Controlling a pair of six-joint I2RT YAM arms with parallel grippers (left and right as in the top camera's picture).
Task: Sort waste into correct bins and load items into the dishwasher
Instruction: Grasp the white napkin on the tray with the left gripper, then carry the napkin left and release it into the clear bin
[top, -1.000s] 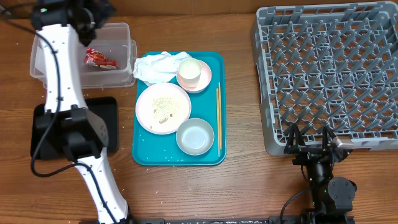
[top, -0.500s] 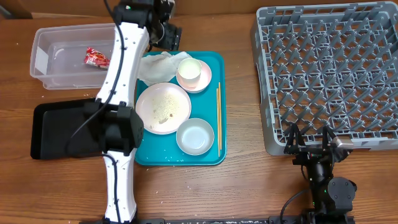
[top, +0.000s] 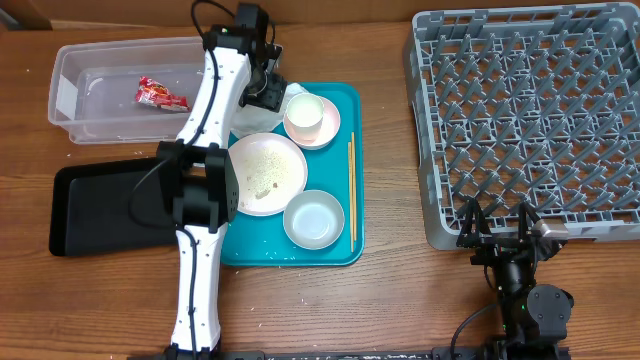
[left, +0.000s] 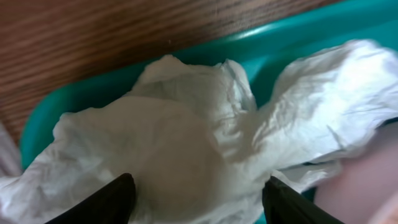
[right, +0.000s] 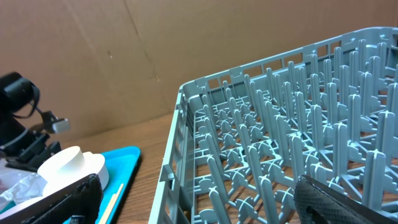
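Observation:
A crumpled white napkin (left: 205, 130) lies at the back left of the teal tray (top: 345, 250). My left gripper (top: 265, 88) hovers right over it. In the left wrist view the gripper's fingers (left: 199, 205) are open, one on each side of the napkin, and hold nothing. The tray also holds a cup on a pink saucer (top: 305, 117), a plate with crumbs (top: 265, 172), a bowl (top: 313, 219) and chopsticks (top: 351, 190). My right gripper (top: 500, 240) is open and empty at the front edge of the grey dish rack (top: 530, 110).
A clear bin (top: 100, 110) at the back left holds a red wrapper (top: 160, 95). A black tray (top: 100, 205) lies in front of it. My left arm stretches across the tray's left side. The cup (right: 71, 165) and the rack (right: 280, 155) show in the right wrist view.
My left arm has swung right from over the clear bin to the napkin on the teal tray. The red wrapper stays in the bin. The right arm has not moved.

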